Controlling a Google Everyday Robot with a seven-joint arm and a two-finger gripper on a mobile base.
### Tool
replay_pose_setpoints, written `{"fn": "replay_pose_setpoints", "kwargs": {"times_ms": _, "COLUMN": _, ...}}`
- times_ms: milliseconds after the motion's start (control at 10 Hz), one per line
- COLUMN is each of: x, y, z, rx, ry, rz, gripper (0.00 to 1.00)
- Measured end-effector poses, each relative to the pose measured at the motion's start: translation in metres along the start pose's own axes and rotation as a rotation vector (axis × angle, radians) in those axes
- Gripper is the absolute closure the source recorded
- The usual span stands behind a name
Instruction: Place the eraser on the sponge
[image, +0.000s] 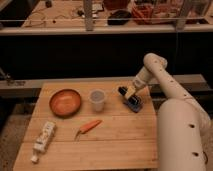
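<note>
Wooden plank table (115, 145), pale and smooth, carries a small dark rectangular sponge (135, 104) with a bluish tinge near its right edge. A small black rectangular eraser (123, 90) seems to rest at the sponge's far end, partly hidden. The tan-tipped gripper (131, 93) of the glossy white arm (165, 82) sits directly over both; whether it clasps anything cannot be told.

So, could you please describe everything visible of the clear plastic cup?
The clear plastic cup is a translucent tumbler, wider at the rim, standing upright, mouth up, on the light wooden table. It touches nothing else: the round reddish-brown bowl sits apart on one side, the robot's pincer low over the table on the other.
</note>
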Motion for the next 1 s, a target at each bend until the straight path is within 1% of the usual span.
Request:
{"fn": "replay_pose_setpoints", "kwargs": {"times_ms": 100, "x": 0.0004, "y": -0.0005, "z": 0.0004, "rx": 0.000, "ry": 0.000, "rz": 0.003, "gripper": 0.78}}
{"fn": "replay_pose_setpoints", "kwargs": {"times_ms": 800, "x": 0.0001, "y": -0.0016, "z": -0.0005, "rx": -0.001, "ry": -0.006, "rz": 0.019, "gripper": 0.78}}
{"fn": "replay_pose_setpoints", "kwargs": {"times_ms": 1000, "x": 0.0001, "y": -0.0021, "z": -0.0009, "rx": -0.002, "ry": -0.009, "rz": 0.024, "gripper": 0.83}}
